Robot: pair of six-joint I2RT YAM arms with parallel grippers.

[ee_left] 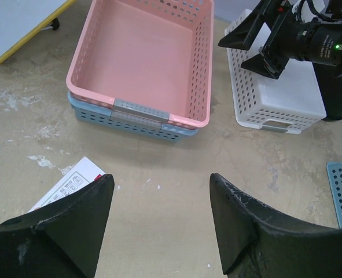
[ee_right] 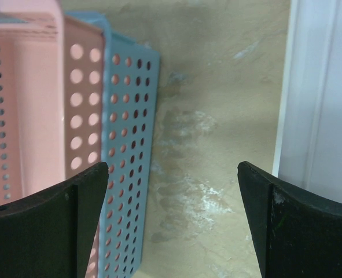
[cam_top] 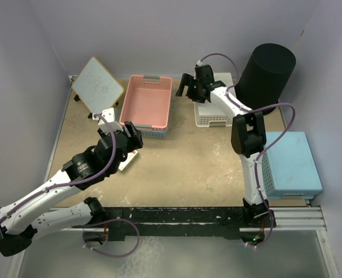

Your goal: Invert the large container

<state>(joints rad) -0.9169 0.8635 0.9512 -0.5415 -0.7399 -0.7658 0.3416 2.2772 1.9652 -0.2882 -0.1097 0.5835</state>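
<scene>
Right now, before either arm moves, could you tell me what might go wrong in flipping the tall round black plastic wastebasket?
The tall round black plastic wastebasket stands in the far right corner, close to both walls, so tipping it may jam it there. The open right gripper hovers by the white lattice basket and could knock it on the way over. The right arm's purple cable loops beside the wastebasket and might snag.

Far right, large container (cam_top: 265, 72) — basket (cam_top: 209, 116) beside it, nested pair (cam_top: 146, 101) further left
</scene>
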